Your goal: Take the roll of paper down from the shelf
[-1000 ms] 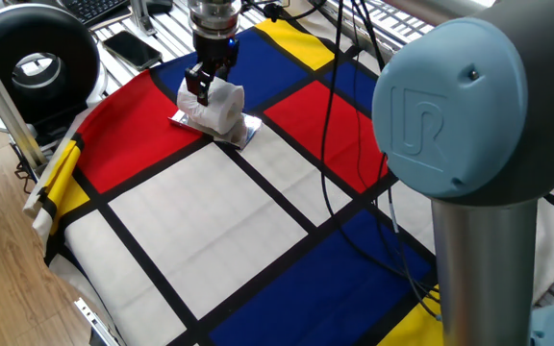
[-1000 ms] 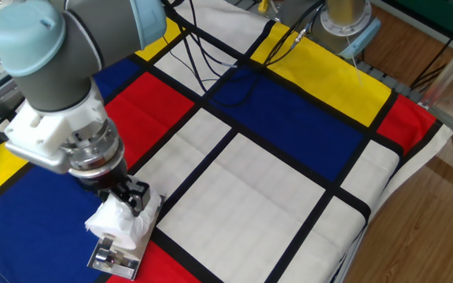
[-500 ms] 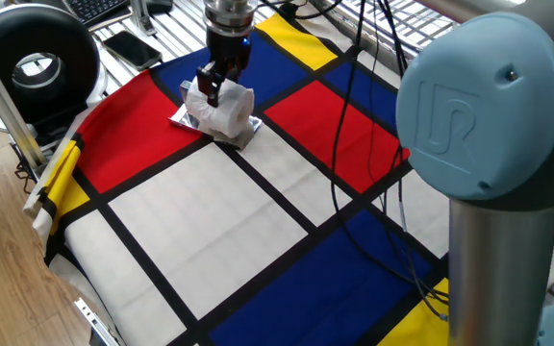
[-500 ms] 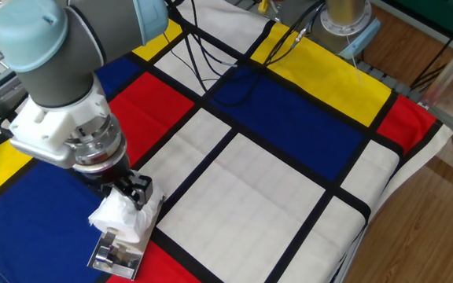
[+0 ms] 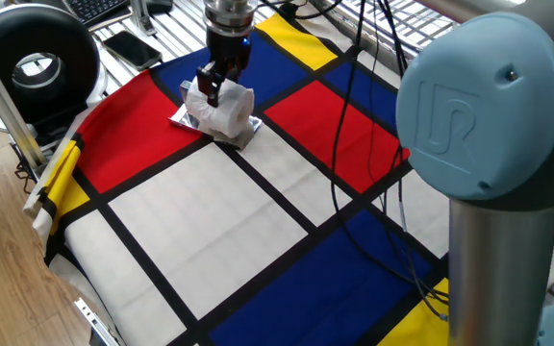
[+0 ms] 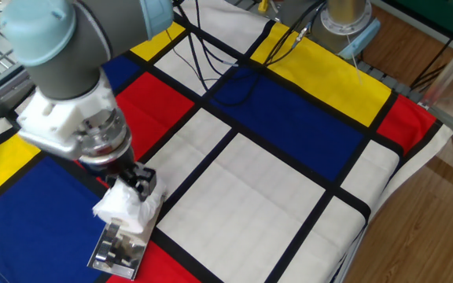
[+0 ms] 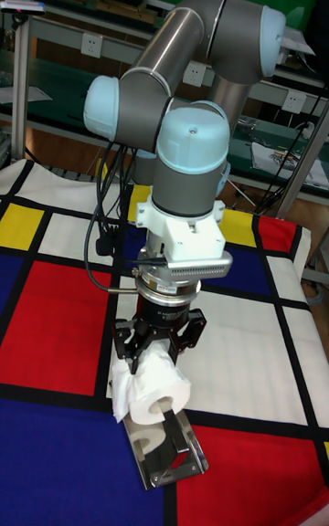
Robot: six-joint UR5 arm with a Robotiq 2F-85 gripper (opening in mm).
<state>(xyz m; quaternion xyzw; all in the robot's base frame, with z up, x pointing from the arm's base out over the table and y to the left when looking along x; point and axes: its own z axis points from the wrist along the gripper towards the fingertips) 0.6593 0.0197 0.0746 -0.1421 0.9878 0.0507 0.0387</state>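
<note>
The white roll of paper (image 7: 152, 386) hangs just over the shiny silver shelf (image 7: 170, 456), whose surface mirrors it. My gripper (image 7: 157, 350) comes down from above and is shut on the roll, its black fingers pressing into the soft paper. From one side, the roll (image 5: 223, 108) covers most of the shelf (image 5: 183, 118) under the gripper (image 5: 214, 85). From the other side, the gripper (image 6: 134, 183) holds the roll (image 6: 119, 211) over the far end of the shelf (image 6: 118, 250).
The shelf lies on a cloth of red, blue, yellow and white squares (image 5: 200, 221). A large black round device (image 5: 33, 63), a black phone (image 5: 131, 46) and a keyboard (image 5: 94, 8) lie beyond the cloth's left edge. Cables (image 5: 339, 125) trail across it. The arm's grey elbow (image 5: 479, 115) fills the foreground.
The gripper has shifted slightly with the roll in its grasp, and more of the silver shelf now shows beneath it. The shelf has stayed in place.
</note>
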